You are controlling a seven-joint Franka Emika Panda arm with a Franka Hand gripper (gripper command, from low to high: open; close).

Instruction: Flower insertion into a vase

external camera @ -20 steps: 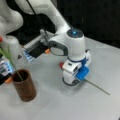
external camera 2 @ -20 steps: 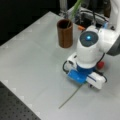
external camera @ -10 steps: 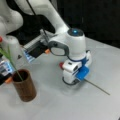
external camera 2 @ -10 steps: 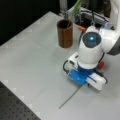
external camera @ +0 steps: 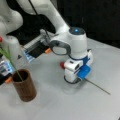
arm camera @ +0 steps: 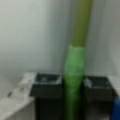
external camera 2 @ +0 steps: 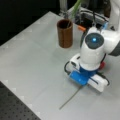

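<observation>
Flower stem pinched low on the bench, vase apart.

The brown vase [external camera: 23, 85] [external camera 2: 65, 33] stands upright on the grey bench [external camera 2: 32, 62], a green stalk [external camera: 10, 61] already inside. Well apart, the gripper [external camera: 72, 78] [external camera 2: 82, 75] is down at the bench, its dark fingers [arm camera: 47, 91] closed on a green flower stem [arm camera: 75, 72] [external camera: 96, 86] lying flat.

Gripper [external camera: 74, 79] low on the table [external camera: 62, 105], stem [external camera: 96, 86] trailing out; vase [external camera: 24, 85] (one stem inside) well apart.
</observation>
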